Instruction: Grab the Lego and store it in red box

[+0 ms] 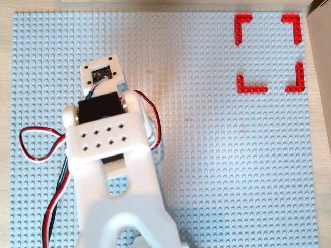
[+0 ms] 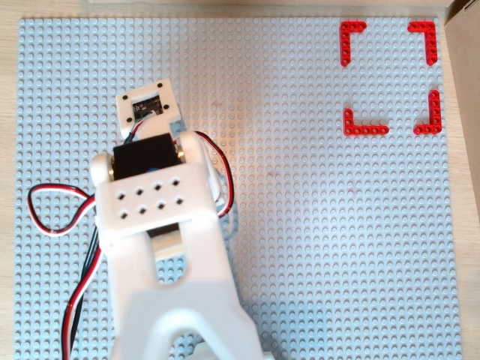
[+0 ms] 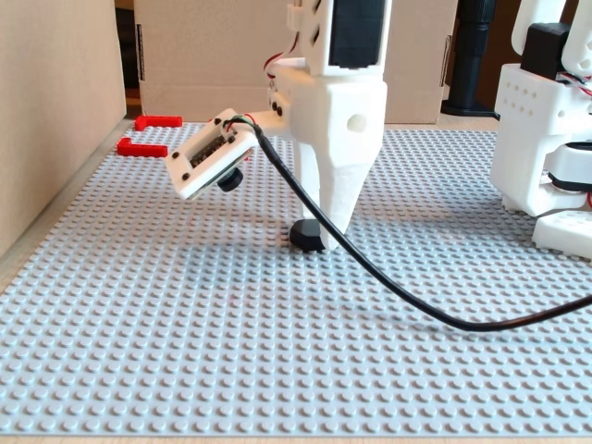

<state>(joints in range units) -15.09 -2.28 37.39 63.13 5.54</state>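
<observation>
In the fixed view my gripper [image 3: 326, 239] points straight down, its white fingertip touching the grey baseplate [image 3: 185, 351]. The Lego [image 3: 305, 235], small, dark and glossy, lies on the plate right at that tip, sticking out to the left. One finger partly hides the other from this side, so I cannot tell whether the jaws hold the piece. In both overhead views the arm [image 1: 111, 150] [image 2: 161, 217] hides the gripper and the Lego. The red box [image 1: 251, 89] [image 2: 364, 130], four red corner pieces, lies at the top right with nothing inside; in the fixed view it [image 3: 143, 148] sits far back left.
The wrist camera [image 3: 211, 153] juts out left of the gripper, with a black cable [image 3: 398, 296] trailing to the right. The white arm base [image 3: 546, 139] stands at the right. Cardboard walls [image 3: 55, 120] border the plate's left and back. Red and white wires [image 1: 31, 150] loop left of the arm.
</observation>
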